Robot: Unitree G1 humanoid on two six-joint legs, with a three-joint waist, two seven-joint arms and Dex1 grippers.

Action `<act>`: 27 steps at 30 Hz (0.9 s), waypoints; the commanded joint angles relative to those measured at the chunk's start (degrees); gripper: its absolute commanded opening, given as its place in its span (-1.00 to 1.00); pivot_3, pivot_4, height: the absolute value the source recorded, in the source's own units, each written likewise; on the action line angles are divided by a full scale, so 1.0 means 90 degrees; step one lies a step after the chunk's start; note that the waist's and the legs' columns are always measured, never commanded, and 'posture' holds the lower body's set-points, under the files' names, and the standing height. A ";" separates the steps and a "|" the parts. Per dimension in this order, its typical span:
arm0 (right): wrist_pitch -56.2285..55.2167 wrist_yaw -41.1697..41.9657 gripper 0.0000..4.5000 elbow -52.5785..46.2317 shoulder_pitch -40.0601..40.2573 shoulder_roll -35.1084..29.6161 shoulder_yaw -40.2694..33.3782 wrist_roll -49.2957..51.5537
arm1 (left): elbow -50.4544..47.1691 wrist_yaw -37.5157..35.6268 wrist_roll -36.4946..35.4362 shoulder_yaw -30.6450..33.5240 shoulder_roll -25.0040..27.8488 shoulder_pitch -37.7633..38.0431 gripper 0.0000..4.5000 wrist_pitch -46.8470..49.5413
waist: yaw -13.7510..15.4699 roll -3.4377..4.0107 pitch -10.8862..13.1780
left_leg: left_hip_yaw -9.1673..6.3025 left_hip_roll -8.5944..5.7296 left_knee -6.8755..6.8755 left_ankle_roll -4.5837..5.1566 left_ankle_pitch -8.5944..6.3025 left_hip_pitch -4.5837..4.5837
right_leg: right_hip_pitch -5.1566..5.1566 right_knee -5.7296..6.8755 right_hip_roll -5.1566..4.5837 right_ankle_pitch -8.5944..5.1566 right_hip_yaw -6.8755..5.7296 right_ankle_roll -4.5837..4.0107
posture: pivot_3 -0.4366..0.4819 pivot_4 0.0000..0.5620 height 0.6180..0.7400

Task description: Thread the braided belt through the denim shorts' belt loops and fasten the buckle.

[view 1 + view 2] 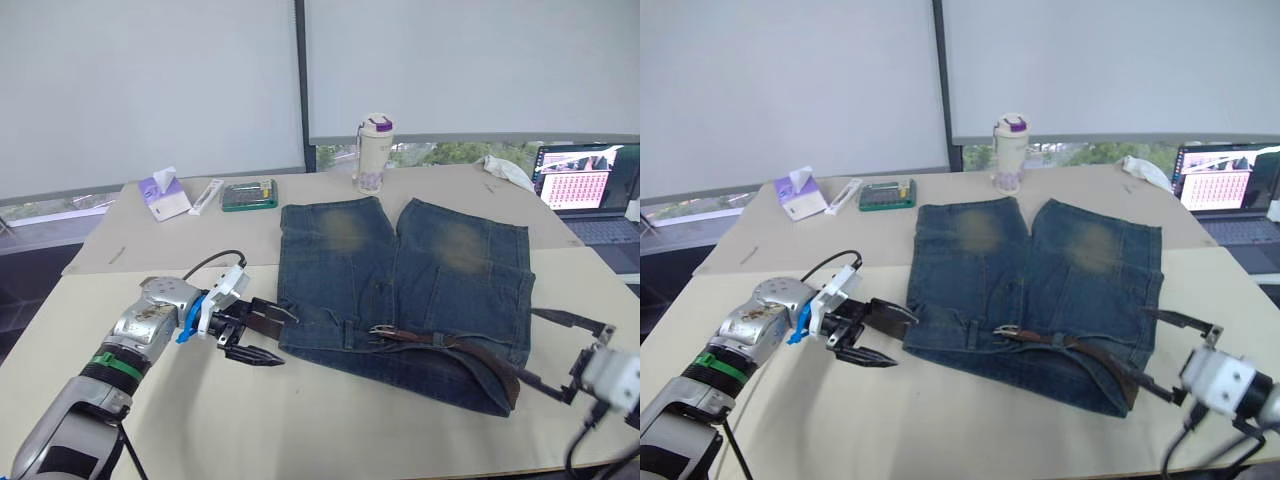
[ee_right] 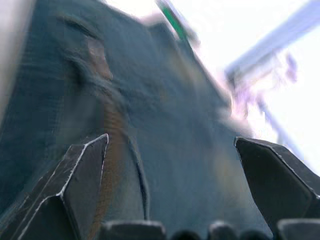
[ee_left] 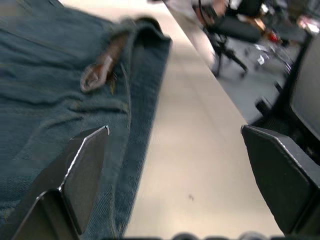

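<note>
Left eye view shows the belt [image 1: 455, 348] lying limp along the shorts [image 1: 405, 290] waistband; it looks floppy and light, best pinched near the buckle [image 1: 384, 330], both end effectors [image 1: 252, 335] [image 1: 568, 355] wide apart

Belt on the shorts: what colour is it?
Dark brown belt, with a silver buckle; the left eye view shows it best.

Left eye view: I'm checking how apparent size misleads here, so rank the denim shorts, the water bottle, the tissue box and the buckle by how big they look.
1. denim shorts, by far the largest.
2. water bottle.
3. tissue box; looks close to the bottle, and both stand farther back, so their order is unsure.
4. buckle, smallest.
</note>
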 commanded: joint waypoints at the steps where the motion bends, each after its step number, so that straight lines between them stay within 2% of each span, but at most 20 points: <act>1: 0.2833 0.1014 0.99 -0.0732 -0.0727 0.0058 -0.0358 0.1620 | -0.0301 0.0636 0.0343 0.0468 -0.0286 -0.0244 1.00 -0.0119 | 0.0054 -0.0002 0.0002 | 0.0000 -0.0001 0.0005 0.0002 -0.0001 -0.0003 | 0.0000 -0.0002 -0.0003 0.0002 -0.0001 0.0000 | -0.05 -0.47 1.00; 3: 0.4119 0.1460 0.99 -0.0962 -0.1025 0.0169 -0.0408 0.2118 | -0.0501 0.0735 0.0407 0.0599 -0.0386 -0.0271 1.00 0.0010 | 0.0128 0.0006 -0.0003 | -0.0002 0.0004 0.0006 0.0013 -0.0008 -0.0005 | 0.0000 -0.0006 0.0000 0.0002 -0.0005 0.0000 | -0.05 -0.47 1.00; 5: 0.4663 0.1456 0.99 -0.0754 -0.1559 0.0520 -0.0379 0.1668 | -0.0728 0.0814 0.0479 0.0681 -0.0403 -0.0216 1.00 0.0101 | 0.0150 0.0011 -0.0008 | -0.0013 0.0014 0.0005 0.0021 -0.0013 -0.0010 | -0.0004 -0.0012 0.0005 0.0001 -0.0019 0.0000 | -0.05 -0.47 1.00; 8: 0.5343 0.2014 0.99 -0.0400 -0.2117 0.0888 -0.0118 0.0761 | -0.1170 0.0931 0.0557 0.0771 -0.0392 -0.0056 1.00 0.0282 | 0.0163 0.0020 -0.0012 | -0.0016 0.0009 0.0009 0.0023 -0.0014 -0.0028 | -0.0021 -0.0009 -0.0001 0.0001 -0.0023 0.0000 | -0.05 -0.47 1.00; 12: 0.5891 0.2730 0.99 -0.0124 -0.2417 0.1261 0.0258 -0.0307 | -0.1583 0.1026 0.0461 0.0908 -0.0372 0.0132 1.00 0.0578 | 0.0167 0.0026 -0.0014 | -0.0014 0.0007 0.0015 0.0023 -0.0014 -0.0029 | -0.0020 -0.0010 -0.0002 0.0002 -0.0023 0.0002 | -0.05 -0.47 1.00; 18: 0.6143 0.3327 0.99 0.0303 -0.2744 0.1698 0.0528 -0.1675 | -0.1750 0.1007 0.0603 0.0991 -0.0310 0.0320 1.00 0.0627 | 0.0135 0.0029 -0.0018 | -0.0012 0.0012 0.0013 0.0022 -0.0015 -0.0015 | -0.0015 -0.0008 0.0003 0.0002 -0.0024 0.0002 | -0.05 -0.47 1.00; 21: 0.6006 0.3280 0.65 0.0502 -0.2947 0.1985 0.0589 -0.2336 | -0.1833 0.0996 0.0641 0.1017 -0.0283 0.0354 1.00 0.0660 | 0.0147 0.0012 -0.0023 | -0.0013 0.0014 0.0012 0.0021 -0.0016 -0.0009 | -0.0010 -0.0009 0.0002 0.0002 -0.0025 0.0002 | -0.05 -0.47 1.00; 27: 0.6433 0.3308 -0.27 0.0745 -0.3273 0.2578 0.0380 -0.2778 | -0.1854 0.1116 0.0778 0.1043 -0.0270 0.0363 1.00 0.0667 | 0.0122 -0.0057 -0.0063 | -0.0017 0.0019 0.0011 0.0019 -0.0016 0.0000 | -0.0003 -0.0010 0.0006 0.0004 -0.0029 -0.0001 | -0.05 -0.47 1.00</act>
